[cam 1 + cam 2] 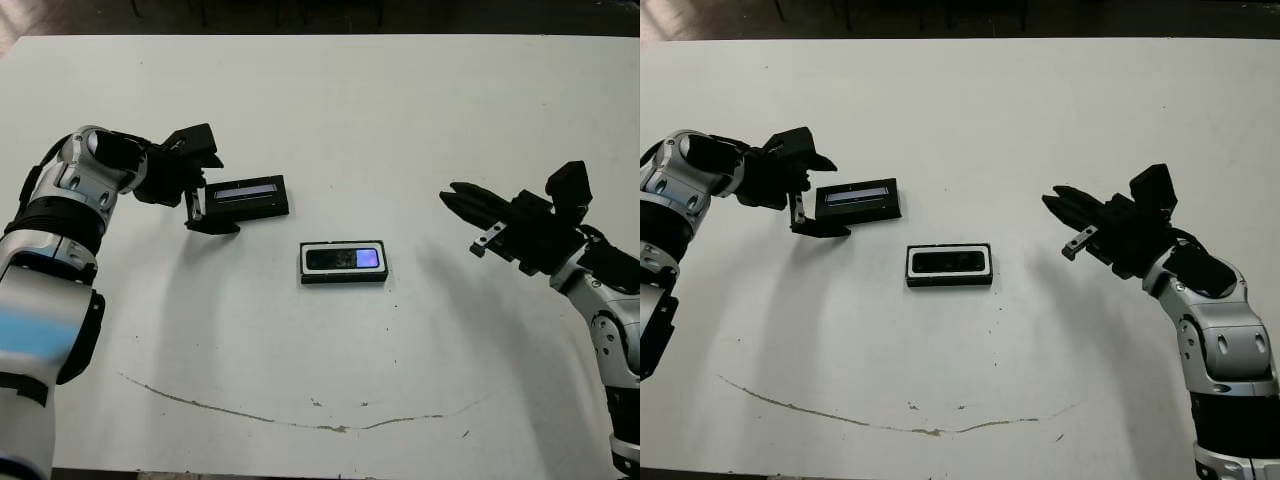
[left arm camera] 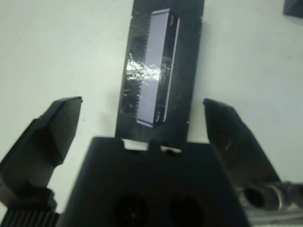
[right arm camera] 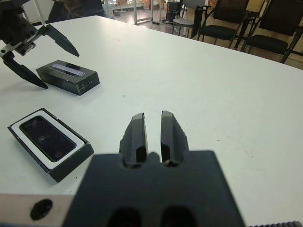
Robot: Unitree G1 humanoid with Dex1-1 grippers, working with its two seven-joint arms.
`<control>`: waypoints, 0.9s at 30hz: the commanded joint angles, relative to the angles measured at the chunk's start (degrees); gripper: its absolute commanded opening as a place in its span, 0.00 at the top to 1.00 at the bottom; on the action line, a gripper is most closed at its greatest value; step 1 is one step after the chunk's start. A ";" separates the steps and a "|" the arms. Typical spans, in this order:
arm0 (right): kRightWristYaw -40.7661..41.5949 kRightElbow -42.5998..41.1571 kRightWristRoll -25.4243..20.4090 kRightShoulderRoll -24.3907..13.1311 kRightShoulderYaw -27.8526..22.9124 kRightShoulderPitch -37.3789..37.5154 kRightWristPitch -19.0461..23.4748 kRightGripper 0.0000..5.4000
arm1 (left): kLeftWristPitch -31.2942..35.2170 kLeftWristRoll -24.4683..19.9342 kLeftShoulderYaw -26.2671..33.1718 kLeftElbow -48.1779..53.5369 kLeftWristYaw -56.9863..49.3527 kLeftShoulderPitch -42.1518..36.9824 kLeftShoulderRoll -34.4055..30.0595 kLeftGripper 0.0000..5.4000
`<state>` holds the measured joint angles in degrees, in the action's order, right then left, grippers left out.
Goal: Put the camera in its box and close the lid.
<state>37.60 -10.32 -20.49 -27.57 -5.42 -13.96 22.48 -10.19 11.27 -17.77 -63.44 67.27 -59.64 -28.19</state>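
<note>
The camera is lying flat inside the box at the table's centre, long axis running left to right, blue patch toward the robot's right. The lid is sitting just beyond-left, parallel. The left gripper is straddling its end, fingers spread. The right gripper is hovering well apart, fingers nearly together, holding nothing. No writing is legible.
</note>
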 commanded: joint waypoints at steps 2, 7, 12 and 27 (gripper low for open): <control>0.23 0.62 -0.38 -0.71 -0.13 0.89 1.13 1.00 | 3.11 0.50 0.86 -1.47 0.10 1.34 -1.18 0.21; -0.09 0.90 0.63 -0.77 0.31 0.60 0.31 1.00 | 10.16 -1.73 3.62 -1.82 2.54 1.63 -0.82 0.44; -0.32 0.97 1.50 -0.61 0.42 0.20 -0.19 1.00 | 9.66 -0.34 2.34 -0.53 6.09 1.73 -1.90 0.66; -0.49 1.26 1.45 -0.05 0.64 -0.52 0.35 1.00 | 11.68 -2.64 3.84 8.52 13.78 2.81 -6.12 0.86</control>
<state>37.38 -9.59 -19.24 -27.52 -5.17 -14.89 22.57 0.32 9.84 -15.07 -56.69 81.08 -58.86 -33.37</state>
